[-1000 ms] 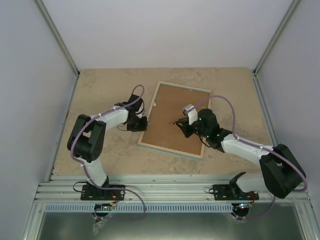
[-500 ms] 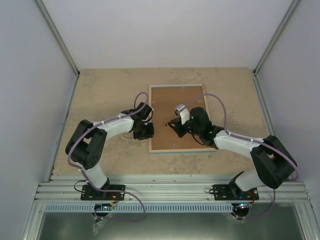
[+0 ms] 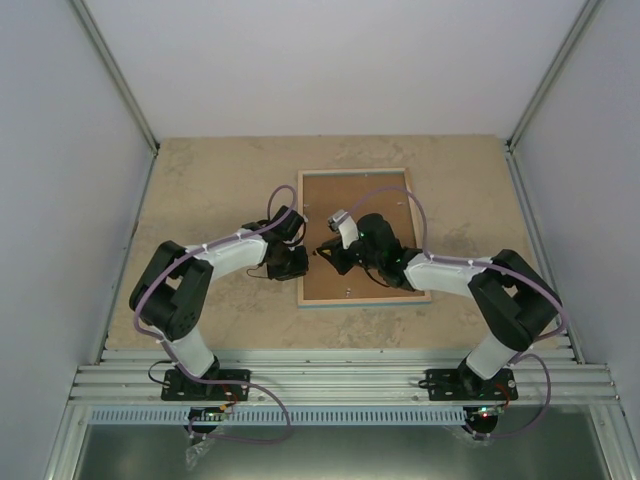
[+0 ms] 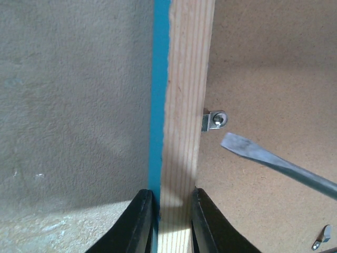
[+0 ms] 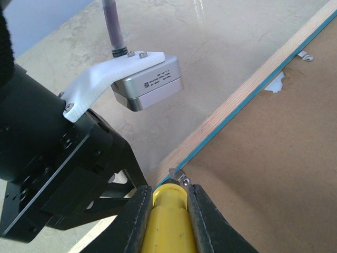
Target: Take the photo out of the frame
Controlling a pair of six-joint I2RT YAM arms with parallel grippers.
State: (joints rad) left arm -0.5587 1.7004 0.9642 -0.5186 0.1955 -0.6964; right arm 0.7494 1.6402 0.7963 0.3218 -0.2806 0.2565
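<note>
The frame lies face down on the table, its brown backing board up, so the photo is hidden. My left gripper is shut on the frame's left rim; the left wrist view has its jaws pinching the light wood rim beside the turquoise edge. My right gripper is shut on a yellow-handled screwdriver. The flat blade hovers just below a small metal clip on the rim's inner side. That clip sits right at the tool's tip.
Another clip is at the left wrist view's lower right, and one more sits farther along the rim. A white scrap shows at the board's edge. The left wrist camera housing is close to my right gripper.
The frame has swung from tilted to square with the table, my left gripper moving with its rim. My right gripper has moved left across the backing board to the left rim's clip.
</note>
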